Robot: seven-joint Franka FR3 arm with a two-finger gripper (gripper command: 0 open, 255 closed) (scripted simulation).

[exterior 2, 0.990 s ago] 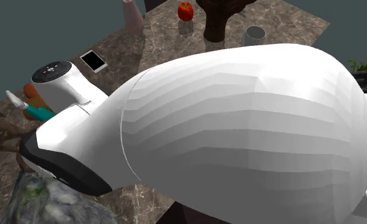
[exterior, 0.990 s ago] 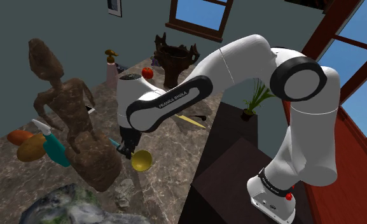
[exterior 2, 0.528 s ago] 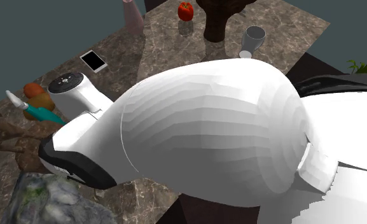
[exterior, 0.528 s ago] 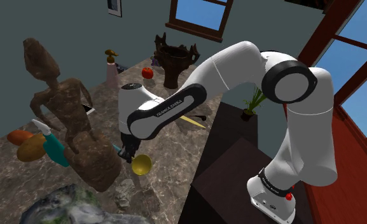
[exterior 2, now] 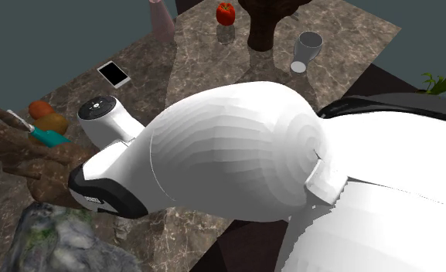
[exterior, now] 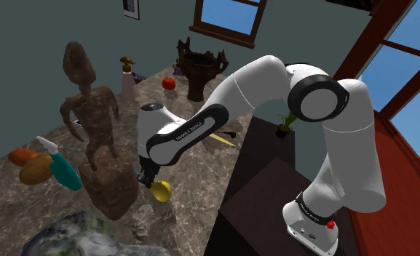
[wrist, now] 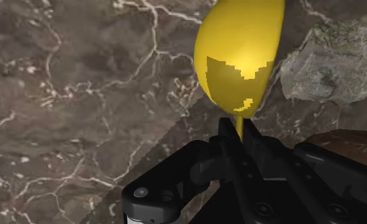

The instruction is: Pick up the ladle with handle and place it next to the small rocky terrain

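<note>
- The white arm [exterior: 274, 80] bends from its stand at the lower right of the shoulder view, reaching down and left over the scene.
- A brown, white-veined marble tabletop [exterior: 201, 178] runs from the centre to the left of that frame and carries everything in play.
- A tall brown figure statue [exterior: 92, 124] stands on a blocky base at left centre, just beside the arm's working end.
- The grey, moss-flecked rocky terrain [exterior: 70, 236] sits at the lower left corner. In the wrist view, a grey rock [wrist: 331, 63] at the upper right, a separate and smaller piece, lies near the ladle's bowl.
- The black claw [wrist: 238, 130] points downward, just right of the statue's base in the shoulder view. Its fingers are pinching the ladle's thin yellow handle.
- The yellow ladle [wrist: 239, 57] hangs bowl-down from the claw at the lower centre of the shoulder view, seemingly just clear of the marble.
- Progress, by the look of it: the pick is done and the ladle is near its goal. What is left is to bring it down beside the terrain, set it on the tabletop and release it.
</note>
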